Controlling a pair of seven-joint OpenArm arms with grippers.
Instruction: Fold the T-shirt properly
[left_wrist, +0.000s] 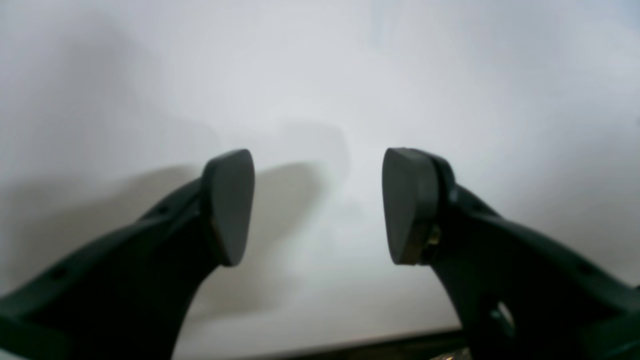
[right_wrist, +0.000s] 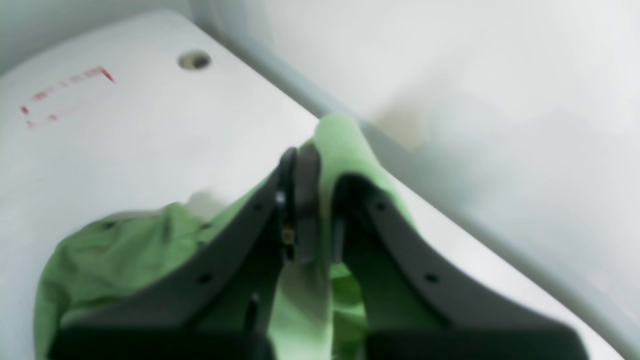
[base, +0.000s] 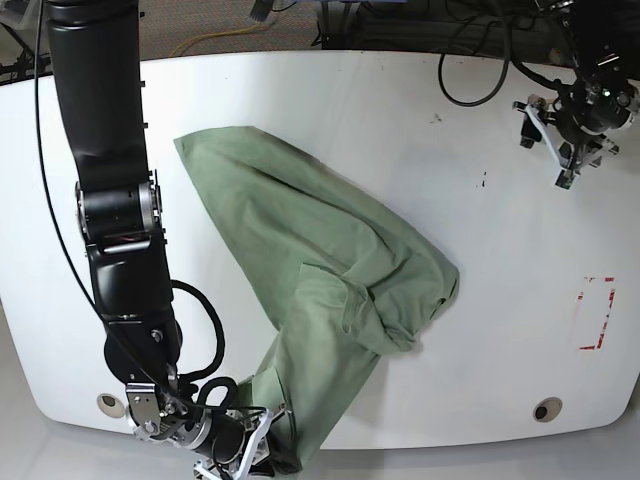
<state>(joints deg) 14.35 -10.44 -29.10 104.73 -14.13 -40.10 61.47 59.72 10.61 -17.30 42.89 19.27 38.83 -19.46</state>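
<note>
A: Where is the T-shirt (base: 310, 270)?

B: It lies on the white table (base: 330, 110), a pale green garment stretched on a slant across the middle. One broad, fairly flat end reaches toward the far side of the table; from there the cloth runs down to a bunched, rumpled lump, and a narrower band leads from that lump to the table's near edge.

A: Is anything gripping it?

B: Yes, the right gripper (right_wrist: 315, 200). In the right wrist view its two dark fingers are pressed nearly together with a strip of green cloth pinched between them, and more of the T-shirt hangs in folds beneath. In the base view this gripper sits at the near edge of the table, right where the narrow band of the T-shirt ends.

A: And the other one?

B: The left gripper (left_wrist: 317, 205) is well apart from the T-shirt, over the far corner of the table. Its jaws stand wide, with nothing between the two dark pads (left_wrist: 230, 205); only bare white tabletop shows in the gap. No cloth appears in that view at all.

A: Anything else on the table near the T-shirt?

B: A red outlined rectangle (base: 596, 313) is marked on the surface, off to the side of the bunched lump toward the left gripper's side, and a small round hole (base: 547, 409) sits closer to the near edge than that mark. Neither touches the cloth
</note>
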